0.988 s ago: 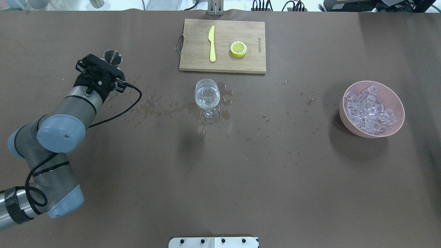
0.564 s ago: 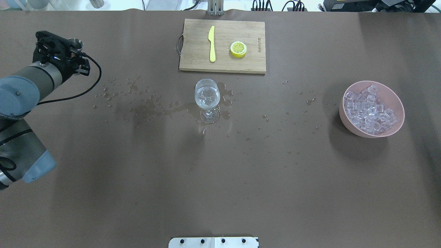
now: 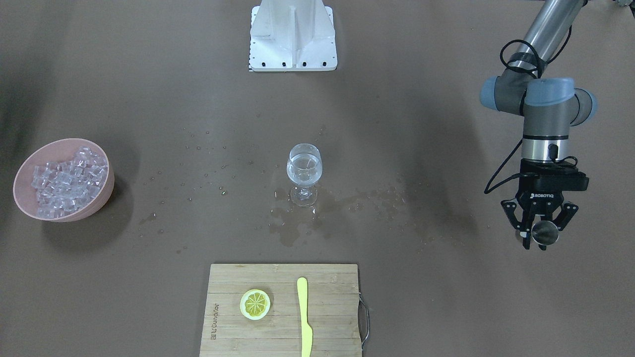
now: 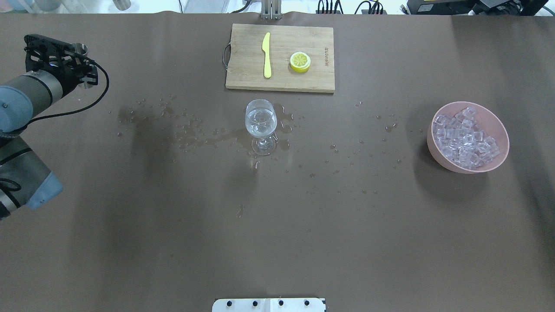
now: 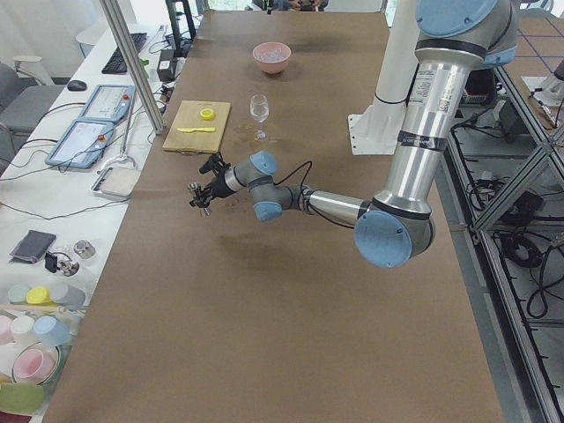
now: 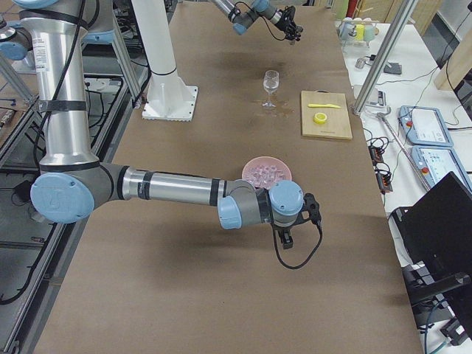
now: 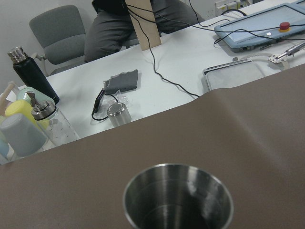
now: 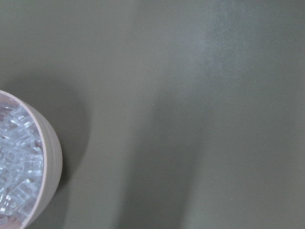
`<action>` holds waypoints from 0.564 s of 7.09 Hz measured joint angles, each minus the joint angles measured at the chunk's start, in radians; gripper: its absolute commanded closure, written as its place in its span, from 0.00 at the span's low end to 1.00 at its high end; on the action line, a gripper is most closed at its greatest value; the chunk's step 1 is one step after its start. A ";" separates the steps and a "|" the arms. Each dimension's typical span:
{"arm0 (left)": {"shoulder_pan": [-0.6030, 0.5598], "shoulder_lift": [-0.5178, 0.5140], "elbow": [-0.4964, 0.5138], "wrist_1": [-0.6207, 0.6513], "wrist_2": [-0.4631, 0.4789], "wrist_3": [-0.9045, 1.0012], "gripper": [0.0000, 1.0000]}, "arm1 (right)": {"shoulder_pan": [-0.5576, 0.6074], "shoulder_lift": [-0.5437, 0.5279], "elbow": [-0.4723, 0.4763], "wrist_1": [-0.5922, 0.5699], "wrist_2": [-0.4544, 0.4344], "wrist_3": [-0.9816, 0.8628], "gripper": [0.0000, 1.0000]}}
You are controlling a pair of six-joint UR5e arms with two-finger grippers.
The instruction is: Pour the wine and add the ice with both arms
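Holding the steel jigger [image 7: 178, 200] upright in my left end effector [image 3: 541, 232], fingers closed narrow on its sides, I am far out at my left end of the worktop [image 4: 303, 225], well apart from the wine glass [image 4: 260, 119]. From my left wrist view the jigger's mouth faces up, and I see no liquid in the part of its inside that shows; the bottom is cut off. Its base is clear of the worktop.

The wine [image 3: 304, 166] sits in the bowl of the glass, filling it partway, and the glass stands upright at mid-worktop, just in front of the cutting board [image 4: 279, 58]. Spilled drops and a wet patch [image 4: 208, 138] spread from the glass foot toward my left side. So I judge the pouring half done, and not cleanly.

The ice [image 4: 466, 138] lies heaped in the pink bowl [image 4: 430, 141] at my right end, well apart from the glass. I see no cube in the glass, so that half looks unstarted. My right end effector [image 6: 286, 237] hangs just beside the bowl, on its outer side, pointing down; my right wrist view shows only the bowl's rim and bare worktop, so I cannot tell whether those fingers are spread or closed.

What is left, as I judge it: set the jigger down, then bring ice over to the glass.
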 measured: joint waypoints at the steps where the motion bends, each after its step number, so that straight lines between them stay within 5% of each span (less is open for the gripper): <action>1: -0.004 0.004 0.070 -0.116 -0.003 -0.038 1.00 | 0.000 0.000 0.007 0.000 0.000 0.000 0.00; 4: -0.028 0.019 0.190 -0.292 -0.021 -0.126 1.00 | 0.000 -0.002 0.020 0.000 0.001 0.001 0.00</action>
